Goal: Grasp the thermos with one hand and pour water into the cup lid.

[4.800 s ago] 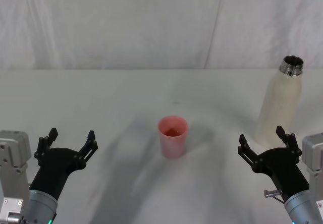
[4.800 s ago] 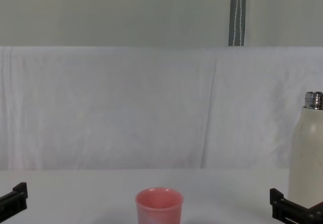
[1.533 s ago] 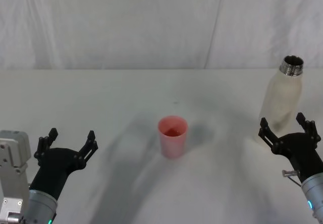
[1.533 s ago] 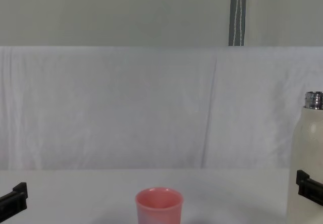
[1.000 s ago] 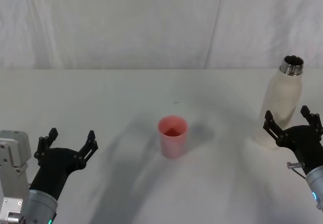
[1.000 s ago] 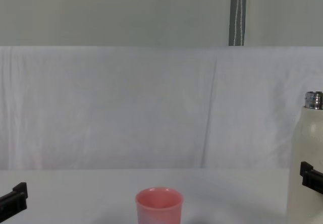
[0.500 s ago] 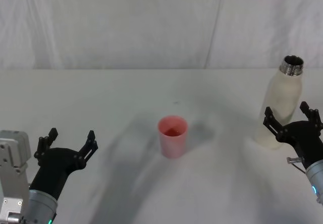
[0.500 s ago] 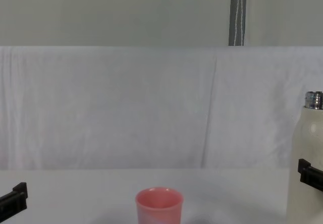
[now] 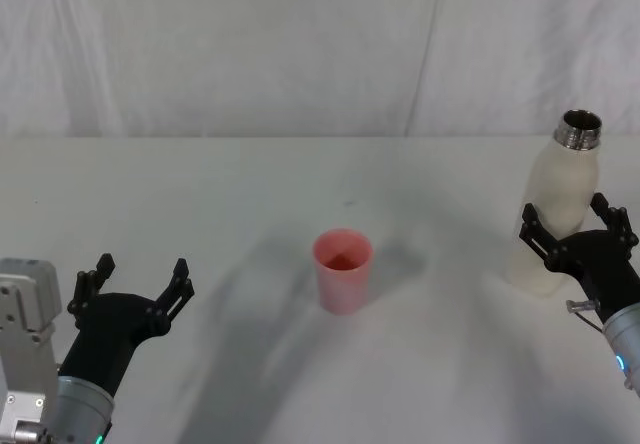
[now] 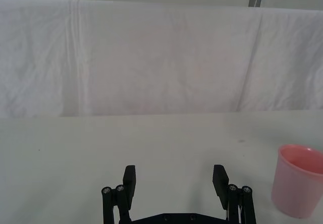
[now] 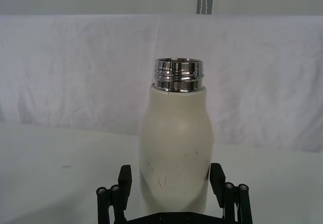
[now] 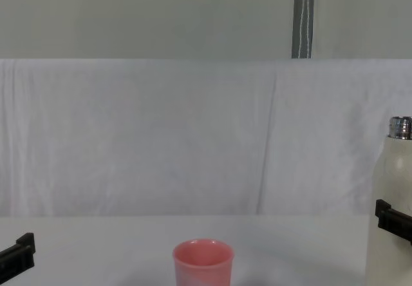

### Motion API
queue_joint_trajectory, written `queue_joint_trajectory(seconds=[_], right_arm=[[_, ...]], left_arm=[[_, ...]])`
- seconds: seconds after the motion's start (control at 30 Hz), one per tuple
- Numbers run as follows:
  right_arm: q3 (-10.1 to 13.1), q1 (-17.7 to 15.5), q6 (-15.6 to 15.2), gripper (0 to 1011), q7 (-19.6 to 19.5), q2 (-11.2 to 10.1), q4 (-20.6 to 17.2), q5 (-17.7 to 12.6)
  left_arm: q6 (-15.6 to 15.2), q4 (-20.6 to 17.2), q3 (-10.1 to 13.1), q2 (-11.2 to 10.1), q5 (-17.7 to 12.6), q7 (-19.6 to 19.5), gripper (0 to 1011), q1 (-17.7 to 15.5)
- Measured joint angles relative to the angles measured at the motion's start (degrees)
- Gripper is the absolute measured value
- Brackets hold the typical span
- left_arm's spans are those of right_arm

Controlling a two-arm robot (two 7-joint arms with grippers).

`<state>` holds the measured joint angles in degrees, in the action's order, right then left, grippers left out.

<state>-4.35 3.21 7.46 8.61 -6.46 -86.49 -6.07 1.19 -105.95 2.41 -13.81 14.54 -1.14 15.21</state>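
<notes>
cream thermos (image 9: pixel 555 219), pink cup lid (image 9: pixel 343 269)

- right gripper (image 9: pixel 578 229) reaches forward at the table's right side, fingers spread wide apart.
- left gripper (image 9: pixel 138 282) hangs low at near left, fingers likewise spread.

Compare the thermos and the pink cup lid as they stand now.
The thermos is tall and cream-white with a steel neck; the cup lid is short and pink. The thermos sits between the right gripper's open fingers; the cup lid stands free at mid-table. Both are upright and open-topped.
</notes>
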Motion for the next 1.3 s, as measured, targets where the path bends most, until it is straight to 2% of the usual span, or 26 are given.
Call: queue_joint_trajectory(seconds=[1.3], right_arm=[[-0.93, 6.15, 0.83, 1001, 1.44, -0.53, 6.99, -1.03]], left_arm=[[0.0, 0.0, 0.0, 0.0, 0.0, 0.0, 1001, 0.0]])
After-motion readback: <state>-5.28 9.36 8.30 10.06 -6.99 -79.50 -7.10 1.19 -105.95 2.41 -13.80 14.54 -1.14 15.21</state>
